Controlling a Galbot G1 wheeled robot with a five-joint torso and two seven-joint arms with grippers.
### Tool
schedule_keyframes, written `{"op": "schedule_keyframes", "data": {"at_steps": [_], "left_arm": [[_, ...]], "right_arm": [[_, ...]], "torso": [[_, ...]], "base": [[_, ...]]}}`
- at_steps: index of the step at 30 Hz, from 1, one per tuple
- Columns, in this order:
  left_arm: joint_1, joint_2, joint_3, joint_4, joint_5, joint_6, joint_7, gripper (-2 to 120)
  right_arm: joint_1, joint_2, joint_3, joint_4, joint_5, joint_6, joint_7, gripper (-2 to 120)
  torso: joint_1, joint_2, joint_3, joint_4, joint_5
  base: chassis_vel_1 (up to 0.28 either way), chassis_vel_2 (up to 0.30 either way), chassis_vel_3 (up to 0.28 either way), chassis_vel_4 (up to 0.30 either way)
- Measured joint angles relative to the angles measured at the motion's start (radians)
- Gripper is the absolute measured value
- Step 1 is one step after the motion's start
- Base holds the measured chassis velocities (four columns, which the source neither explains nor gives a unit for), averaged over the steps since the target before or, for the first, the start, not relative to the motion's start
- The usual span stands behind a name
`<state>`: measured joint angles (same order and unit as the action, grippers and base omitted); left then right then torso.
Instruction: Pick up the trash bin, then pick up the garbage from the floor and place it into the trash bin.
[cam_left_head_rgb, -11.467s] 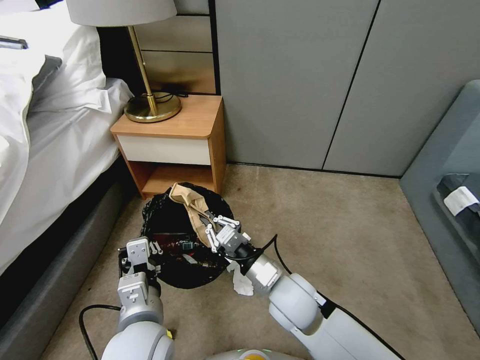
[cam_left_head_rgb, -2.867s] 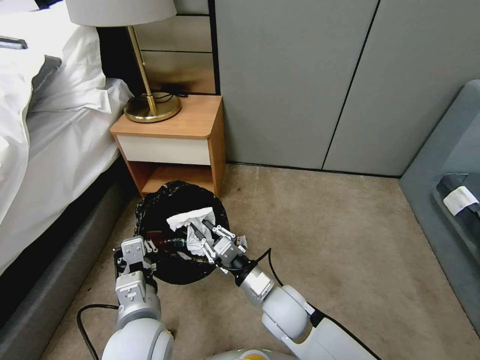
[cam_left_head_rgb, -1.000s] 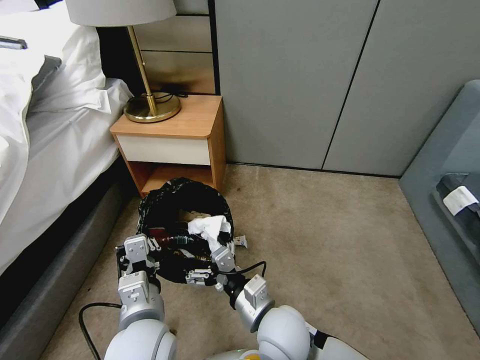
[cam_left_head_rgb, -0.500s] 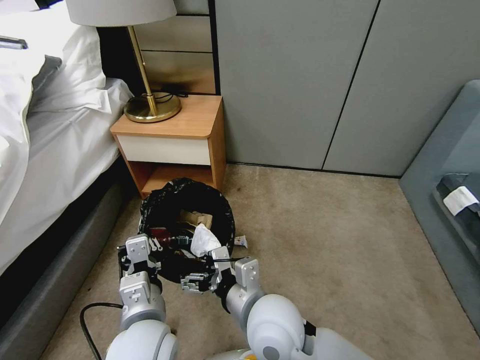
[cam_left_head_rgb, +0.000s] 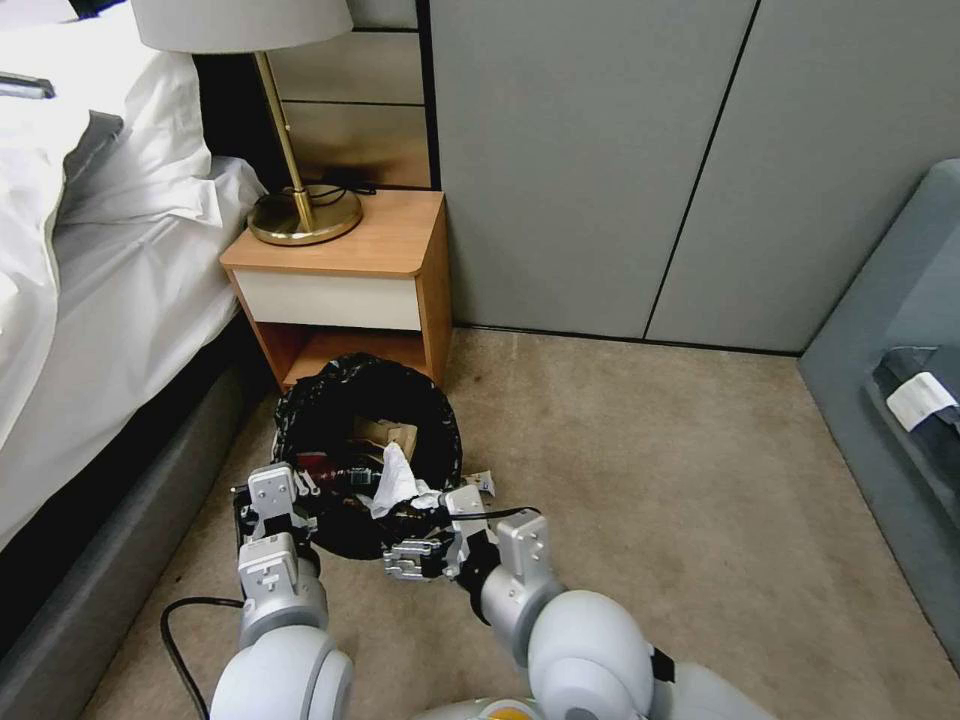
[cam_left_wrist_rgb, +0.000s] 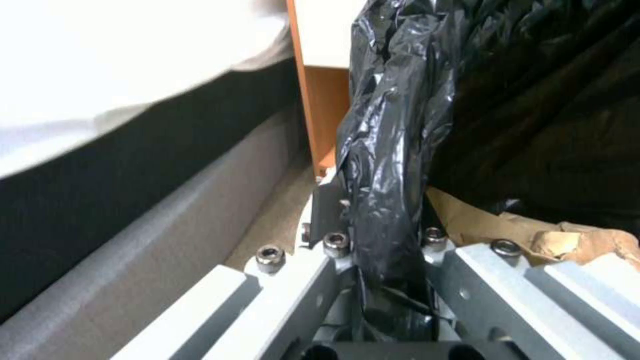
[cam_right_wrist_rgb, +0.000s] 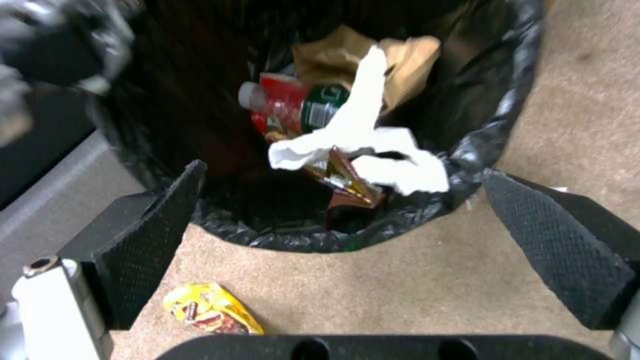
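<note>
your left gripper (cam_left_wrist_rgb: 383, 280) has its fingers (cam_left_wrist_rgb: 287, 290) clamped on the liner-covered rim of the trash bin (cam_left_head_rgb: 370, 450), at the bin's 8 o'clock in the head view. the bin sits on the floor (cam_left_head_rgb: 680, 480) in front of the nightstand (cam_left_head_rgb: 345, 285), at the nightstand's 6 o'clock.

your right gripper (cam_left_head_rgb: 432, 545) hangs at the bin's 5 o'clock, just outside the rim, fingers (cam_right_wrist_rgb: 560, 240) spread wide and empty.

inside the bin lie a brown paper bag (cam_right_wrist_rgb: 333, 60), a small bottle (cam_right_wrist_rgb: 293, 107) and a white tissue (cam_right_wrist_rgb: 363, 145). the tissue drapes toward the near rim.

a yellow wrapper (cam_right_wrist_rgb: 210, 310) lies on the carpet beside the bin, close to the right gripper. a small white scrap (cam_left_head_rgb: 482, 483) lies at the bin's 3 o'clock.

risks, as judged from here:
- the tissue sits high; tilting or jolting the bin may spill it over the rim.
- the left grip takes thin liner film with the rim; a hard pull may tear or slip it.
- reaching for the wrapper may knock the bin wall.
</note>
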<state>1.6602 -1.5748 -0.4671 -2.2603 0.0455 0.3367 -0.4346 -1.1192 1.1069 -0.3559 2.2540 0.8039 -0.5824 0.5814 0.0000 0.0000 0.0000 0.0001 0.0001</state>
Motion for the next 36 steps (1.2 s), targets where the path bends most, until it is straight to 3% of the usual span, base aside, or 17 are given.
{"op": "schedule_keyframes", "data": {"at_steps": [6, 10, 14, 15, 18, 19, 21, 30, 36], "left_arm": [[-0.019, -0.006, 0.0, 0.037, -0.001, 0.002, 0.0, 1], [-0.018, -0.009, 0.003, 0.043, 0.001, 0.002, 0.0, 1], [-0.004, -0.01, 0.005, 0.038, 0.003, 0.0, 0.0, 1], [-0.004, -0.01, 0.005, 0.038, 0.003, 0.0, 0.0, 1], [0.01, -0.006, -0.003, 0.021, 0.003, -0.004, -0.002, 1], [0.01, -0.006, -0.003, 0.021, 0.003, -0.004, -0.002, 1], [0.019, 0.002, -0.009, 0.012, -0.002, -0.006, -0.002, 1], [0.024, 0.02, -0.018, -0.002, -0.02, -0.008, -0.003, 1], [0.036, 0.03, -0.029, -0.023, -0.035, -0.008, -0.004, 1]], "right_arm": [[-0.073, -0.059, 0.058, 0.061, -0.066, 0.026, -0.078, 100], [-0.138, -0.076, 0.109, 0.071, -0.222, 0.124, -0.162, 100], [-0.2, -0.046, 0.162, 0.023, -0.544, 0.347, -0.265, 100], [-0.2, -0.046, 0.162, 0.023, -0.544, 0.347, -0.265, 100], [-0.249, 0.027, 0.247, -0.056, -0.818, 0.56, -0.334, 100], [-0.249, 0.027, 0.247, -0.056, -0.818, 0.56, -0.334, 100], [-0.305, 0.09, 0.333, -0.118, -0.981, 0.699, -0.366, 100], [-0.445, 0.185, 0.451, -0.188, -1.016, 0.806, -0.35, 100], [-0.484, 0.204, 0.504, -0.216, -1.006, 0.867, -0.348, 100]], "torso": [[0.0, 0.0, 0.0, -0.0001, -0.0001], [0.0, 0.0, 0.0, -0.0001, 0.0], [0.0, 0.0, 0.0, -0.0002, -0.0002], [0.0, 0.0, 0.0, -0.0002, -0.0002], [0.0, 0.0, 0.0, 0.0001, -0.0001], [0.0, 0.0, 0.0, 0.0001, -0.0001], [0.0, 0.0, 0.0, 0.0, -0.0001], [0.0, 0.0, 0.0, -0.0001, -0.0003], [0.0, 0.0, 0.0, 0.0, -0.0002]], "base": [[0.0, 0.0, 0.0, 0.0], [0.0, 0.0, 0.0, 0.0], [0.0, 0.0, 0.0, 0.0], [0.0, 0.0, 0.0, 0.0], [0.0, 0.0, 0.0, 0.0], [0.0, 0.0, 0.0, 0.0], [0.0, 0.0, 0.0, 0.0], [0.0, 0.0, 0.0, 0.0], [0.0, 0.0, 0.0, 0.0]]}}
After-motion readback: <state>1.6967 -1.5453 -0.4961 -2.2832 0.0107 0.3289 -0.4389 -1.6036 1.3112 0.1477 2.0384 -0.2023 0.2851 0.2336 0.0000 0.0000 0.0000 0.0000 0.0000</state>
